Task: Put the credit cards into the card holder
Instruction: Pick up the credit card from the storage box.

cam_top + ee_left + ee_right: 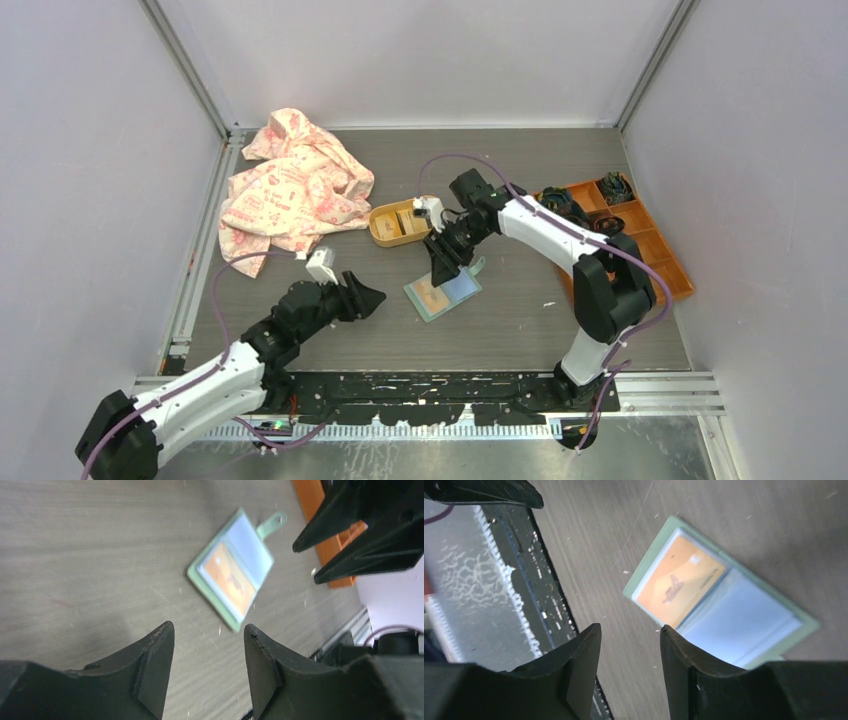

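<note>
Tabletop, dark wood-grain, carried everything we saw. At back left we noted a crumpled pink-and-cream patterned cloth. An orange compartment box sat at the right edge, with small dark items in its back cells.

We saw the left gripper low over bare table, left of the card holder and apart from it. Its jaws were parted with nothing between them.

The right gripper hung right above the card holder, pointing down. Its jaws were likewise parted and empty, and we could not tell any contact.

A yellow-orange oval tray sat just behind the right gripper, holding beige credit cards; we couldn't count them.

The card holder lay open flat mid-table, sage-green, its snap tab sticking out toward back right. We saw one orange card in its left clear slot.
</note>
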Motion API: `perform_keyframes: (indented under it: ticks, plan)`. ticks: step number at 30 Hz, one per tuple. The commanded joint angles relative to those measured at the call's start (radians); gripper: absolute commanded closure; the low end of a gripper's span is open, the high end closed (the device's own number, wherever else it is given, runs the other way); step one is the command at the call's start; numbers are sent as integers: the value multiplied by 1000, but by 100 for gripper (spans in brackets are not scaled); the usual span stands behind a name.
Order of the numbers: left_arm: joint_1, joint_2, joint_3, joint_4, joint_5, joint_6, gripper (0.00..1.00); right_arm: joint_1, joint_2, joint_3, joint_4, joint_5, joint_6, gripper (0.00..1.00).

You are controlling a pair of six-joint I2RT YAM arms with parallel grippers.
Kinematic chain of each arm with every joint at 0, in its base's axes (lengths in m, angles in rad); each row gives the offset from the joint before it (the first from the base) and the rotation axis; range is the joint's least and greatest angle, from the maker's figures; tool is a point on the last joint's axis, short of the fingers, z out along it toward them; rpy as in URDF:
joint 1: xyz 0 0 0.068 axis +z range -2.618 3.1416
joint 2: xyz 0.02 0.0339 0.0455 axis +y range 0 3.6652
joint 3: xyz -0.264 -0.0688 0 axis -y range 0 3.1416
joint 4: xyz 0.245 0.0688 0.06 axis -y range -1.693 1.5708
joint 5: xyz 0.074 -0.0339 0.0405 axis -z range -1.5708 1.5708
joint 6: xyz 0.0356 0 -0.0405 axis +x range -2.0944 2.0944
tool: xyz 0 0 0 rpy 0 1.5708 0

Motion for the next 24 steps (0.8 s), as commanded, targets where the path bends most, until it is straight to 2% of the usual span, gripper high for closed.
perform_keyframes:
  ticks: [1,4,6,7,8,9,11,13,15,18,24]
  plan:
    - [106,19,113,-13,67,55,46,1,-50,145,2,108,-73,47]
    - [216,79,148,23,185,47,46,1,-14,256,14,204,-84,45]
    - [285,126,172,48,268,38,46,-2,13,323,58,251,-65,40]
    - [317,150,183,60,296,35,46,-10,27,350,89,254,-50,31]
    - [345,174,202,70,321,32,46,-22,57,375,128,241,5,9]
    - [372,201,216,80,343,31,46,-46,93,405,164,198,73,2]
    - [419,265,245,102,379,31,46,-104,210,508,185,38,226,1]
    - [467,328,275,120,415,29,47,-143,342,652,131,-88,321,1]
    - [495,396,303,141,443,28,48,-132,400,718,120,-56,304,1]
    - [514,495,347,164,465,34,49,-108,415,685,223,4,325,1]
    - [526,677,445,187,476,35,52,-65,531,754,181,60,354,1]
